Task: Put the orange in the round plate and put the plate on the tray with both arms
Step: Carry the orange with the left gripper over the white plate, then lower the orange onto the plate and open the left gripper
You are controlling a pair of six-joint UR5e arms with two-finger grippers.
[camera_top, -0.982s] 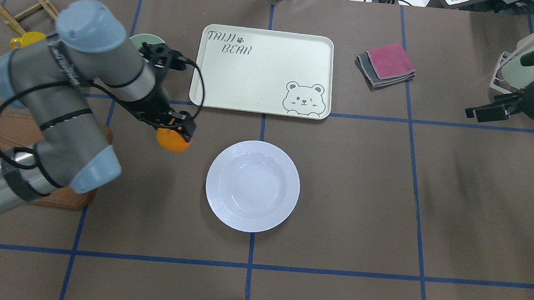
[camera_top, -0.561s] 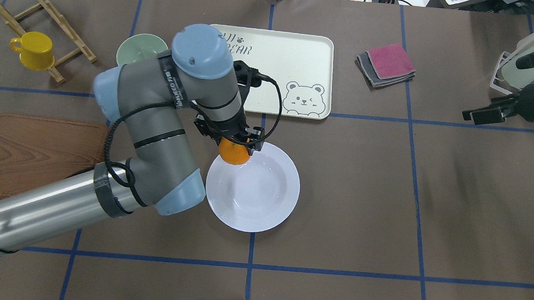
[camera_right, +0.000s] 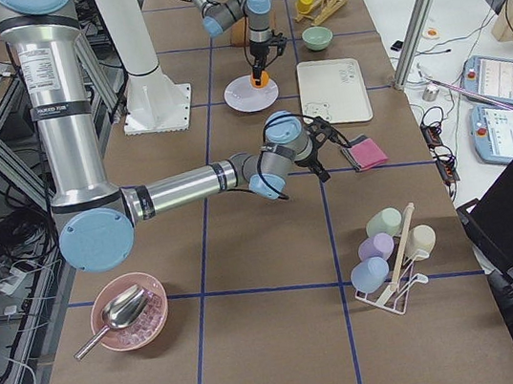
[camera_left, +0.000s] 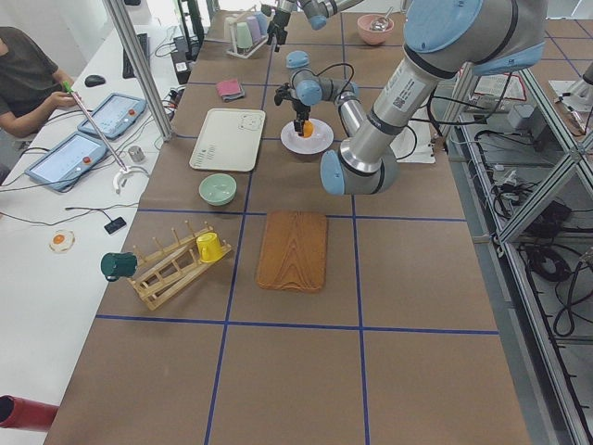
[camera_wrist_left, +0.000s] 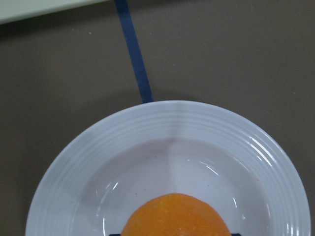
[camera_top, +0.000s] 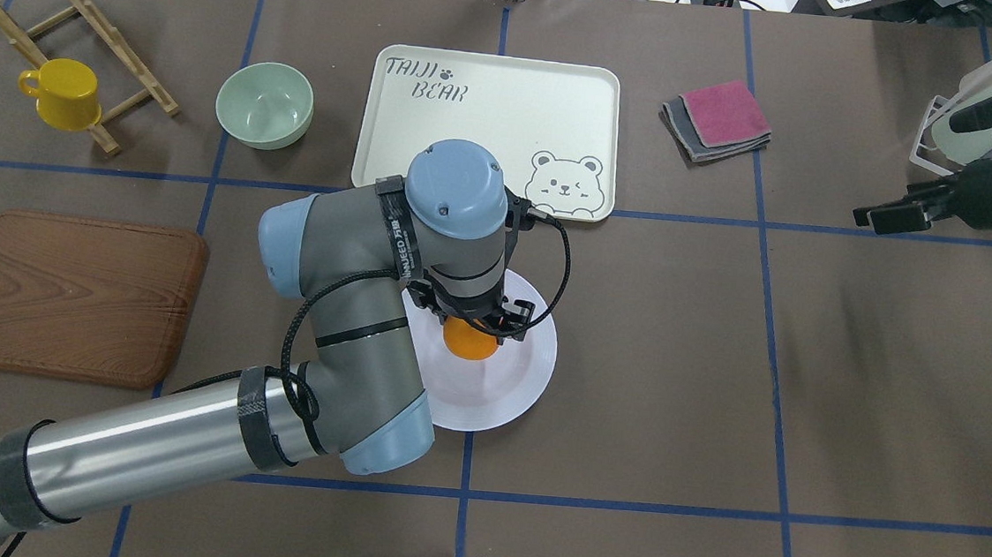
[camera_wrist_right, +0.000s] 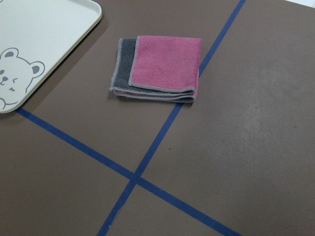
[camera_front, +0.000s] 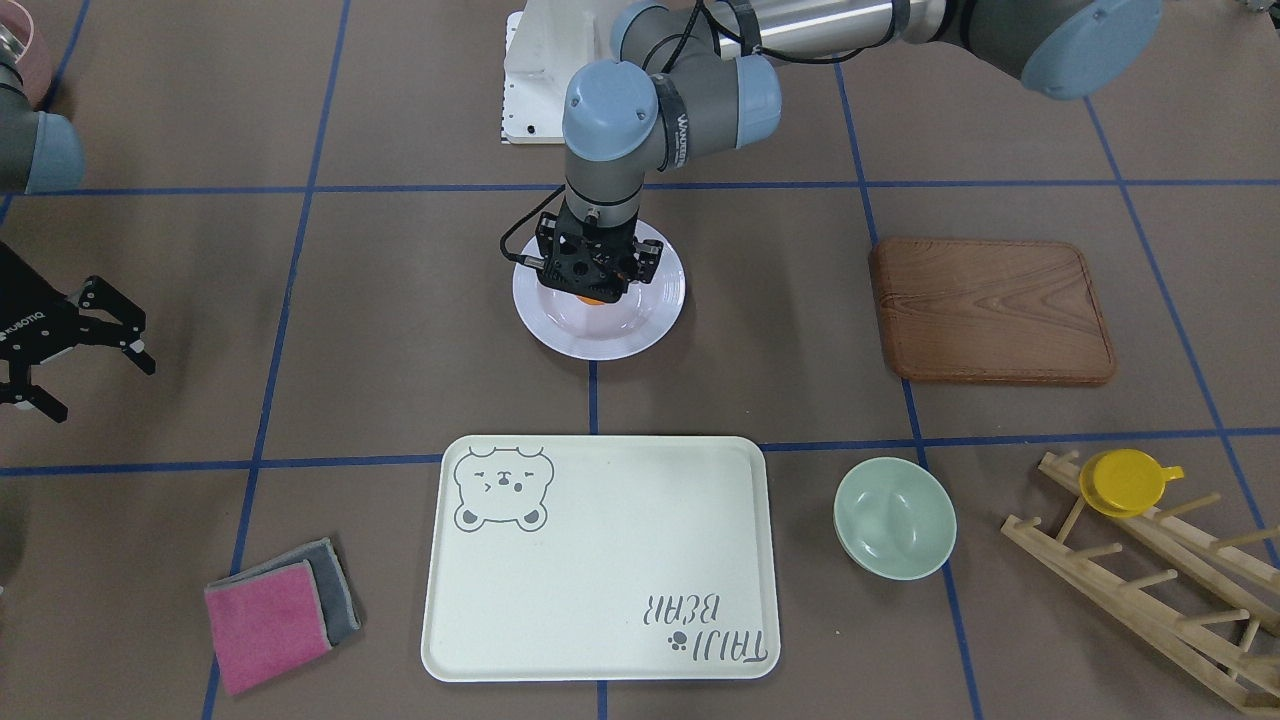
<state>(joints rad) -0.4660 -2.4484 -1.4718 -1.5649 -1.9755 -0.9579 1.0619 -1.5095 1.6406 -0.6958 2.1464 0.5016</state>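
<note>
Squarely over the round plate [camera_top: 525, 365], well inside its rim, the left hand [camera_top: 475, 323] clasps the orange [camera_top: 466, 343].

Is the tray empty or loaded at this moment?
Empty: the tray shows only its bear print; the round plate sits on the table, apart from it.

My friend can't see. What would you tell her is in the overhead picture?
The left pincer holds the orange above the middle of the round plate. The tray lies just beyond the plate, and the right pincer hangs open at the right edge.
</note>
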